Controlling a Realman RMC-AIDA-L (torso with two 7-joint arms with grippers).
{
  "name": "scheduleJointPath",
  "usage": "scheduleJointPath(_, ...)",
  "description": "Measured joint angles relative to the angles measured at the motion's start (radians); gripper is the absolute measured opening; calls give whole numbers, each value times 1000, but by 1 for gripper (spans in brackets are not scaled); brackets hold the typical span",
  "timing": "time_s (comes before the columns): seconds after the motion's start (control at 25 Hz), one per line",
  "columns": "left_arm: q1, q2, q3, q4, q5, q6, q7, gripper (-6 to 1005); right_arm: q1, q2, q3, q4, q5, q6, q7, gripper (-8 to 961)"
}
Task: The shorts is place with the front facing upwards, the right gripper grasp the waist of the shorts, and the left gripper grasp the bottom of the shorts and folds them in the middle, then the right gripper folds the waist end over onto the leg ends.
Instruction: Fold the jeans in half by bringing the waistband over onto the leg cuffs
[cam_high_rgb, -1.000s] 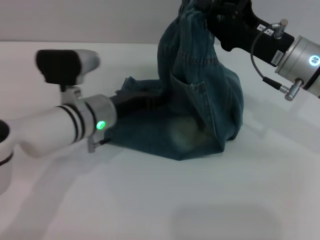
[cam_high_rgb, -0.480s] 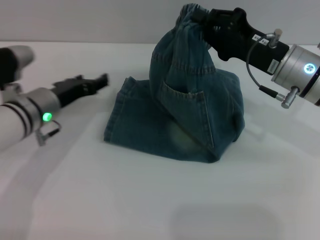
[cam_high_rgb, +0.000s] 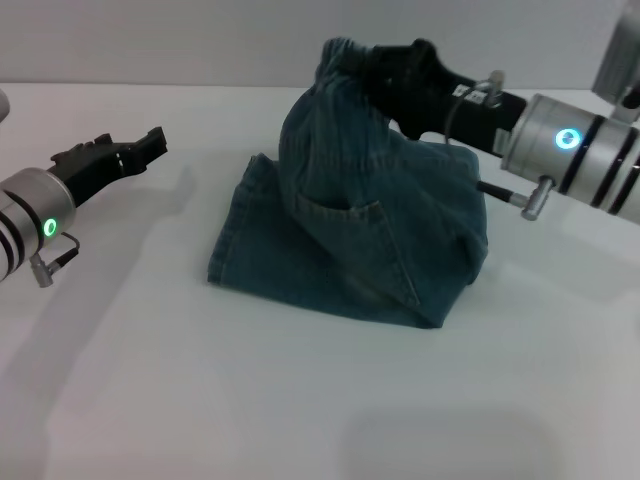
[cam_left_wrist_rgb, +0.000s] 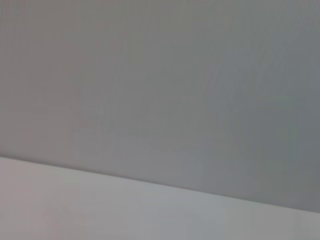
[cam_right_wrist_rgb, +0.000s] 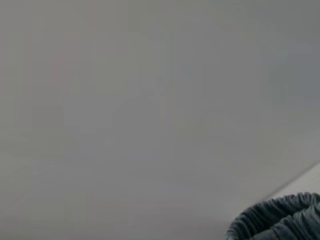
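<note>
1. The right gripper (cam_high_rgb: 372, 68), at the upper middle of the frame, is pinching the waist of the shorts (cam_high_rgb: 340, 55) and holding it up.
2. The shorts (cam_high_rgb: 350, 235) are hanging from the waist and bunched on the tabletop (cam_high_rgb: 300, 400) in the middle.
3. The left gripper (cam_high_rgb: 128, 150) is hanging at the left, holding nothing, fingers apart.

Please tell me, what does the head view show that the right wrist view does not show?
Only the head view shows the whole shorts on the white table, the right claw holding the waist of the shorts up, and the left claw away from the fabric on the left. Only the right wrist view shows the puckered band close up against a plain grey background. Both show that waist.
</note>
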Motion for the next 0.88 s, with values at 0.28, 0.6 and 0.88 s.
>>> scheduleJointPath(0.28, 1, -2, 7, -5, 1, -1, 0, 755, 30, -2, -18, -41, -4, -15, 0, 70)
scheduleJointPath(0.6, -5, -1, 0, -7, 1, 4, 7, 755, 52, -2, -63, -70, -14, -18, 12, 337)
scheduleJointPath(0.88, -7, -1, -2, -15, 1, 7, 14, 755, 69, -3, -109, -59, -17, -20, 15, 514)
